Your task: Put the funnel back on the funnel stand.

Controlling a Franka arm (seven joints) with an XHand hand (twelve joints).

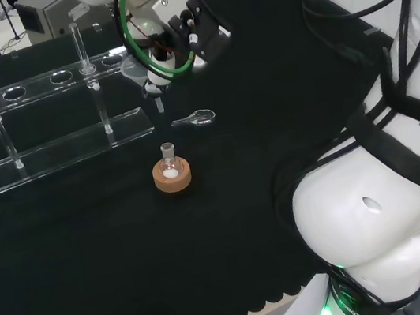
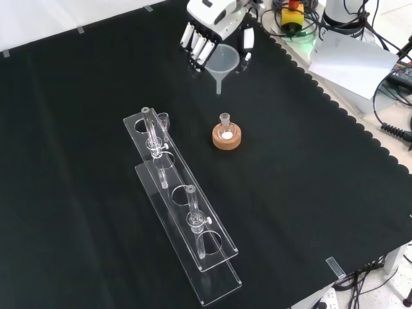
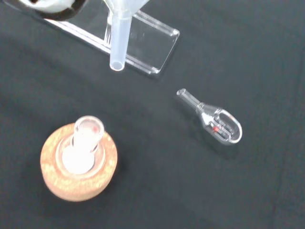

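The funnel (image 2: 222,61) is pinched between the curled fingers and thumb of the hand (image 2: 209,29), held above the cloth at the far side in the front view, right of the funnel stand (image 2: 183,212), beyond the flask (image 2: 224,125) seated on the cork ring (image 2: 226,138)

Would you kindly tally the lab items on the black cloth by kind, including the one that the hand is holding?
Funnel, held in the hand: 1
Clear funnel stand: 1
Flask with white contents: 1
Cork ring under the flask: 1
Small pear-shaped glass vessel lying on the cloth: 1
Total: 5
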